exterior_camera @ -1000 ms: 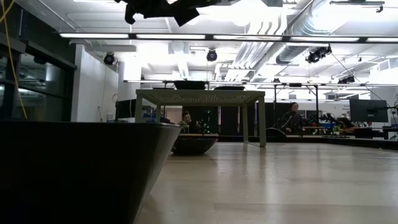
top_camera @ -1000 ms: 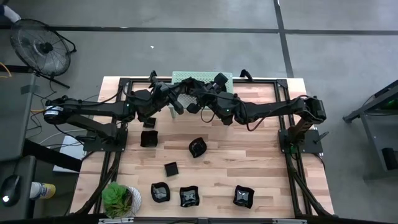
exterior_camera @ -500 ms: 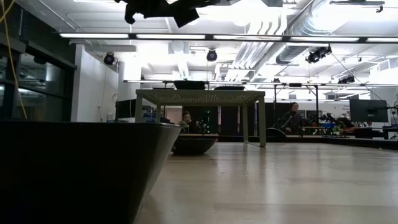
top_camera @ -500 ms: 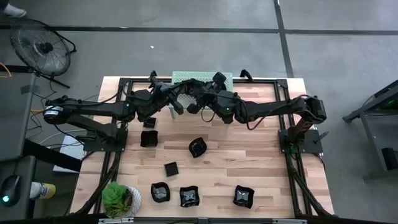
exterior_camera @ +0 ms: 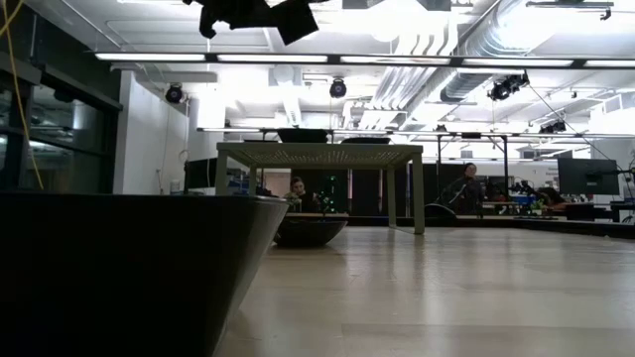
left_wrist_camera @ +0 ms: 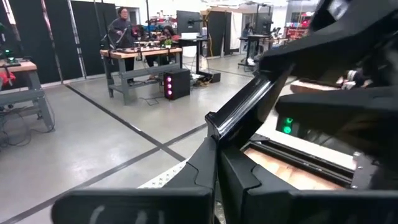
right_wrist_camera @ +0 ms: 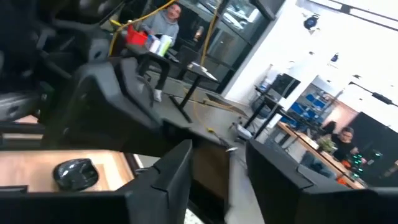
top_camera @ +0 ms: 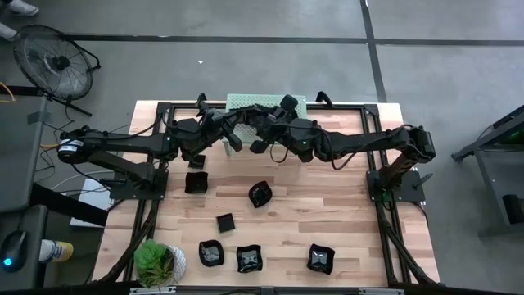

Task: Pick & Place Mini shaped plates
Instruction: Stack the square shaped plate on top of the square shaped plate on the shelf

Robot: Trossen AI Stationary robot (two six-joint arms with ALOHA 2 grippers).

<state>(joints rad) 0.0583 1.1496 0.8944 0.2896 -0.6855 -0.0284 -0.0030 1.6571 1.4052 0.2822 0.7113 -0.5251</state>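
Both arms meet high over the table's far middle, in front of the pale green shelf (top_camera: 266,102). My left gripper (left_wrist_camera: 217,146) is shut on a thin black slab, seemingly a mini shaped plate (left_wrist_camera: 267,87) seen edge-on. My right gripper (right_wrist_camera: 217,162) stands open close beside it, the plate's other edge still between its fingers. In the high view the left gripper (top_camera: 236,135) and right gripper (top_camera: 255,141) almost touch. Several more black plates lie flat on the wooden table, among them ones in mid-table (top_camera: 259,194), to the left (top_camera: 196,182) and near the front edge (top_camera: 320,259). Two plates (exterior_camera: 303,134) rest on the shelf top. My left gripper pinches the plate's near edge (left_wrist_camera: 212,124) between its two fingers. The plate stands on edge and reaches away from the fingertips toward the right arm. It is lifted well clear of the table.
A potted green plant (top_camera: 155,262) stands at the table's near left corner. The black frame rails (top_camera: 164,147) run along both sides. The shelf's legs (exterior_camera: 419,193) stand at the far edge. Bare wood lies at the middle right (top_camera: 344,213).
My right gripper has opened next to the left gripper and drawn back slightly toward the table's right. My left gripper stays shut and in place, high over the far middle. The plates on the table have not moved.
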